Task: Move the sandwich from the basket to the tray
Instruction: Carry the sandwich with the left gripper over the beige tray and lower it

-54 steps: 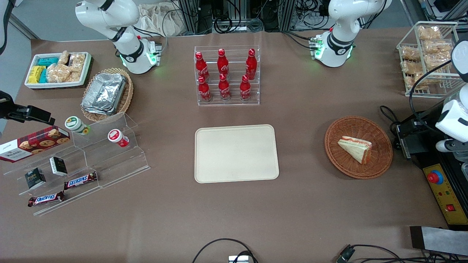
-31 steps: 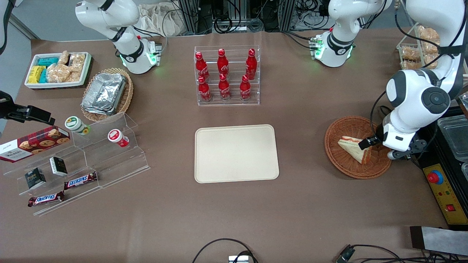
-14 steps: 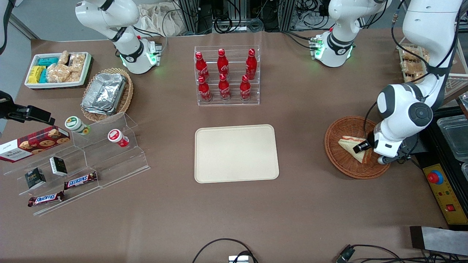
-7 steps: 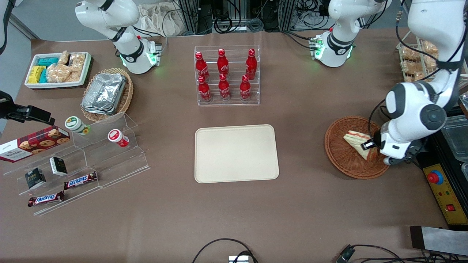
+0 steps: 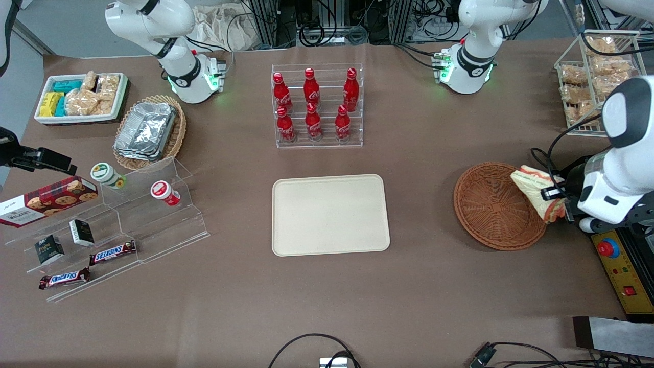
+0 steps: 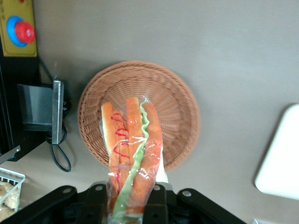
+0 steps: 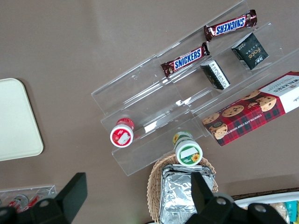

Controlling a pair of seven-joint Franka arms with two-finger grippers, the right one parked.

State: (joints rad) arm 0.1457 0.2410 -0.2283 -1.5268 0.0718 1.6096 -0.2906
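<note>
My left gripper (image 5: 558, 200) is shut on the sandwich (image 5: 537, 188), a plastic-wrapped wedge of pale bread with orange and green layers, held up in the air above the rim of the round brown basket (image 5: 493, 212) at the working arm's end. In the left wrist view the sandwich (image 6: 131, 154) stands edge-on between the black fingers (image 6: 96, 200), with the basket (image 6: 177, 107) bare below it. The cream tray (image 5: 329, 214) lies flat in the middle of the table with nothing on it; a corner of the tray (image 6: 282, 158) shows in the wrist view.
A clear rack of red bottles (image 5: 317, 105) stands farther from the camera than the tray. A wire basket of bagged snacks (image 5: 595, 76) and a yellow box with a red button (image 5: 608, 249) sit at the working arm's end. Acrylic shelves with snacks (image 5: 107, 225) lie toward the parked arm.
The gripper came down onto the sandwich in the basket, shut on it, then lifted it up and outward over the basket's rim. The basket now holds nothing.
</note>
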